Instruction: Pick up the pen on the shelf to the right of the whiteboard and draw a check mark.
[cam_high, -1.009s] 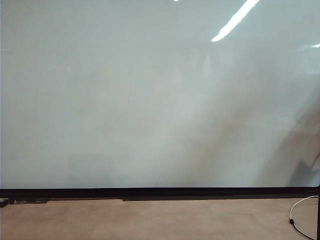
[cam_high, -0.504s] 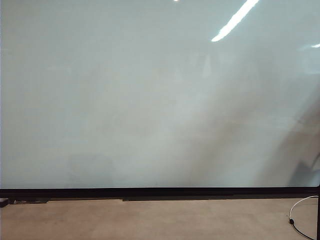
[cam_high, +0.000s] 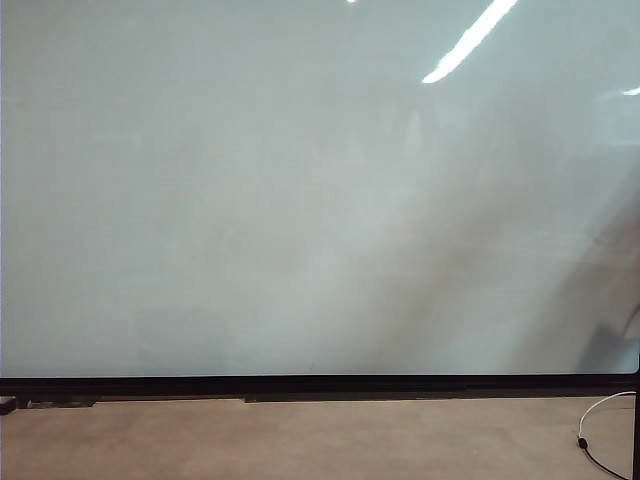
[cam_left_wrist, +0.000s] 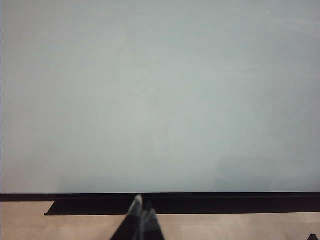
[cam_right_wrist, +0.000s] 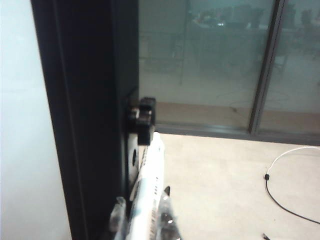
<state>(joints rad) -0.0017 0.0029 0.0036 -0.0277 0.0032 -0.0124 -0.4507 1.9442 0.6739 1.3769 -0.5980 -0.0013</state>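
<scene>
White pen sits between the right gripper fingers beside the whiteboard.

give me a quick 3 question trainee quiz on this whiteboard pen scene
1. True or false: a check mark is already drawn on the whiteboard.
2. What lies between the fingers of the right claw, beside the board's black frame edge? A) a cable B) the pen C) nothing
3. Where does the left claw sit: low before the board's bottom edge, or up against its middle?

Key:
1. False, the board is bare.
2. B
3. Low, before the bottom edge.
</scene>
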